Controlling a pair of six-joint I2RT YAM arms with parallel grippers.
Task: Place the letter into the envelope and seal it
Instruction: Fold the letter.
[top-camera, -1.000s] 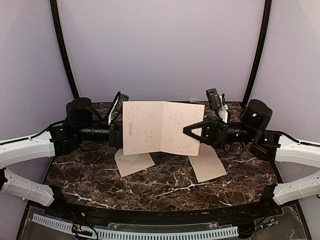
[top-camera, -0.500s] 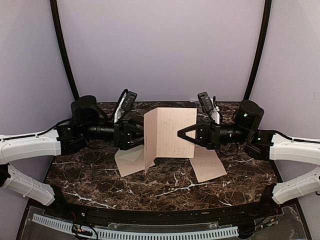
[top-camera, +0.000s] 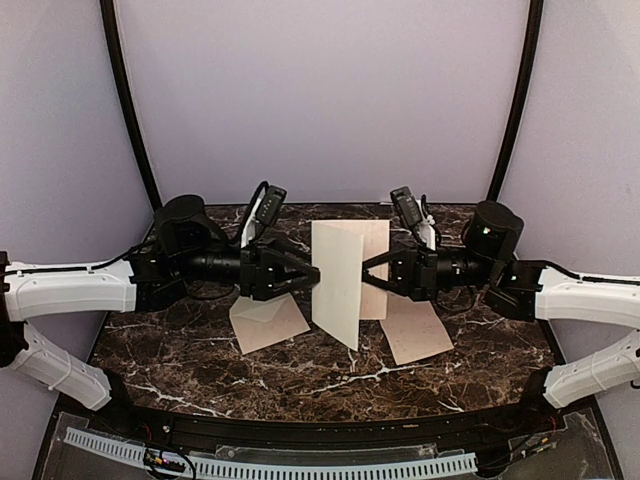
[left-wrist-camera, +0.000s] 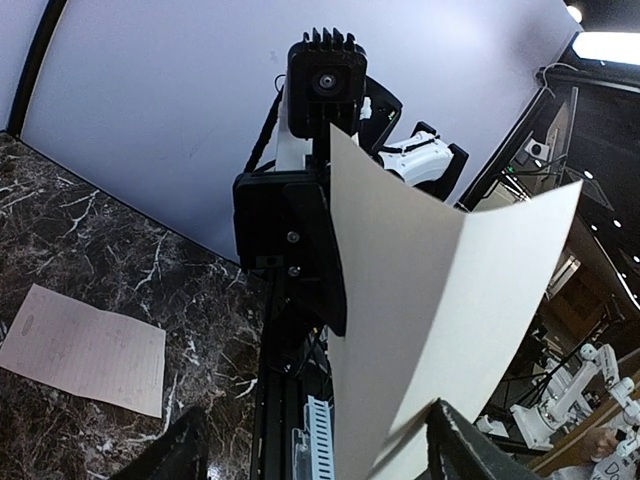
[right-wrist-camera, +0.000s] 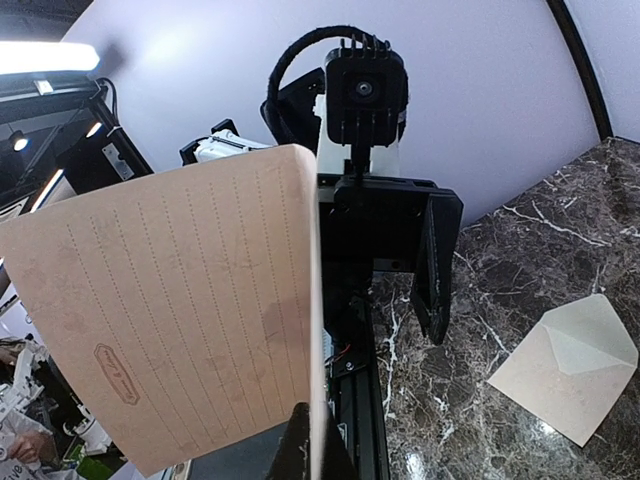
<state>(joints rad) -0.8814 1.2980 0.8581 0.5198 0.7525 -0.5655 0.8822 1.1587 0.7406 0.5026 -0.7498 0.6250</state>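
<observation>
The right gripper (top-camera: 372, 277) pinches the bent letter (top-camera: 338, 285) — the left gripper (top-camera: 305, 277) is wide, maybe touching it. Folding step; next, squeeze the fold.

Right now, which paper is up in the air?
The folded letter, pinched by the right claw. The envelope and the other flat sheet both lie on the marble table.

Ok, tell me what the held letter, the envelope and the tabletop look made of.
The letter: thin matte tan paper, folded and printed with faint lines. The envelope: matte cream paper, with creased flap folds. The tabletop: dark brown, white-veined, slight sheen; looks like marble or marble-print laminate.
</observation>
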